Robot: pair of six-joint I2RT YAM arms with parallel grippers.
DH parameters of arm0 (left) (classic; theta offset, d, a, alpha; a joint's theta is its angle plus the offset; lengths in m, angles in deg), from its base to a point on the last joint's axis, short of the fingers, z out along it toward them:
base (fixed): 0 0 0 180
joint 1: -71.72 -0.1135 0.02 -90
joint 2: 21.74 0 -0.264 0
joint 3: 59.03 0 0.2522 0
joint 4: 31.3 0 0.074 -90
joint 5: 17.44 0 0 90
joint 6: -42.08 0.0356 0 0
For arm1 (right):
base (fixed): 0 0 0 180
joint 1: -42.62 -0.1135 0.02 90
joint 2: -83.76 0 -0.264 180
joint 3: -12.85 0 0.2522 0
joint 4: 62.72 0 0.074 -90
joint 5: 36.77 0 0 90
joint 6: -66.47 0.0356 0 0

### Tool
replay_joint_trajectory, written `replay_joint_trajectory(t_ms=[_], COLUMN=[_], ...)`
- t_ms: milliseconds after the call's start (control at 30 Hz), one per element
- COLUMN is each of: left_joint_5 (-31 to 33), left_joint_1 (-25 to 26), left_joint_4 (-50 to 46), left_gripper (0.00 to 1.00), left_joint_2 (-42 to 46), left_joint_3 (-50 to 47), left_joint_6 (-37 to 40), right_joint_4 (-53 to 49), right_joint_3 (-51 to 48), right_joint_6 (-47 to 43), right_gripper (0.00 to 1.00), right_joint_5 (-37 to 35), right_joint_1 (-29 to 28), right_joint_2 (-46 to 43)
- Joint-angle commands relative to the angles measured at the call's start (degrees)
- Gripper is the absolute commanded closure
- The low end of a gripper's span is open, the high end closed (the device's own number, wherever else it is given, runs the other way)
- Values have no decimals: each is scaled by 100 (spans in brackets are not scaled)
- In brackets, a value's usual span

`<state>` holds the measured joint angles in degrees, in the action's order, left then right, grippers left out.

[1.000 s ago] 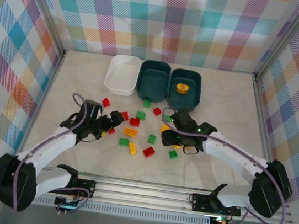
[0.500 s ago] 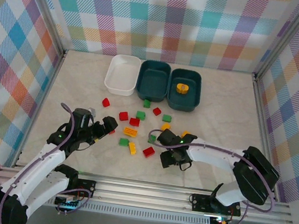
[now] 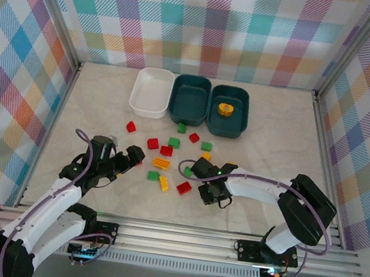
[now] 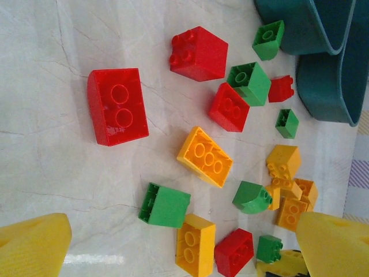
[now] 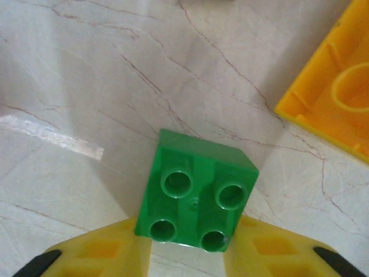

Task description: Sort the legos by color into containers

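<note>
Near the front of the surface [image 3: 275,137], at the right edge of the scattered bricks [image 3: 161,163], the right jaws are closing on a green brick [image 5: 196,193]. In the right wrist view the yellow fingers [image 5: 109,254] touch its two sides, and its four studs face the camera. Just beside it, up and to the right, lies a yellow brick [image 5: 331,104] with its hollow underside showing.

The left jaws are released, spread wide. Their yellow fingers [image 4: 31,245] sit at the bottom corners of the left wrist view and hold nothing. Beyond them, red, green and yellow bricks lie loose on the marble, among them a large red brick [image 4: 117,107] off on its own to the left.

At the back of the surface stand the three bins in a row, touching: a white bin [image 3: 151,92] on the left and two teal bins [image 3: 190,98] to its right. The rightmost [image 3: 239,122] holds a yellow piece [image 3: 226,108]. A small green brick [image 3: 181,128] lies just in front of the middle bin.
</note>
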<state>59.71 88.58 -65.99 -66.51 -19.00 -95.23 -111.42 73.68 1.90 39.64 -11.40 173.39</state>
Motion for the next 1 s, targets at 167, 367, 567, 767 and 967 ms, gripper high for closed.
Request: replay_joint_trajectory(t_ms=[167,367,567,767,967], left_joint_5=[184,3,-126,-183,-253], left_joint_1=[45,45,45,45,45], left_joint_4=[229,302,599,897,1047], left_gripper=[0,0,0,0,0], left_joint_2=[-141,-560,-834,-1021,-1393], left_joint_3=[-4,87,14,-123,-33], left_joint_6=[48,262,307,300,390], right_joint_4=[156,-348,-402,-494,-312], right_joint_3=[524,1010,1227,1260,1241], right_joint_6=[-21,149,979,1827,2024], right_gripper=[68,57,23,30,31], right_joint_5=[-332,-353,-52,-7,176], right_joint_1=[164,177,234,251,297], right_joint_2=[-296,143,403,649,867])
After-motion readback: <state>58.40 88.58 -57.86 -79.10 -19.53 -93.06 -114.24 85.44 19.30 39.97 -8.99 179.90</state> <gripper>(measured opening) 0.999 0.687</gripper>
